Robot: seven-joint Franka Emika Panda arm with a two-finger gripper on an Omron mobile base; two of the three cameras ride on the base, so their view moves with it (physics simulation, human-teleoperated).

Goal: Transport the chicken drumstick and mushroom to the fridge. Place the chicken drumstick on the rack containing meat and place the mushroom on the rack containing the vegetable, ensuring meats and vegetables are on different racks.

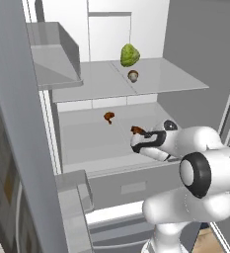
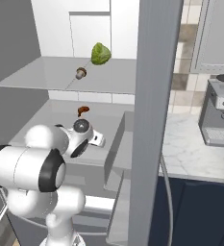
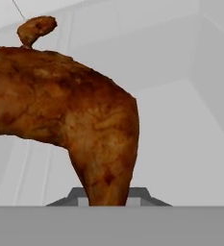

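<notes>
My gripper reaches over the lower fridge rack and is shut on the brown chicken drumstick, whose thin end sits between the fingers in the hand view. A smaller brown piece of meat lies farther back on the same rack, apart from the drumstick. On the upper glass rack the mushroom stands just in front of a green leafy vegetable.
The open fridge door with its bins stands at the left. A grey drawer closes off the fridge below the lower rack. A door panel separates the fridge from a marble counter with an appliance.
</notes>
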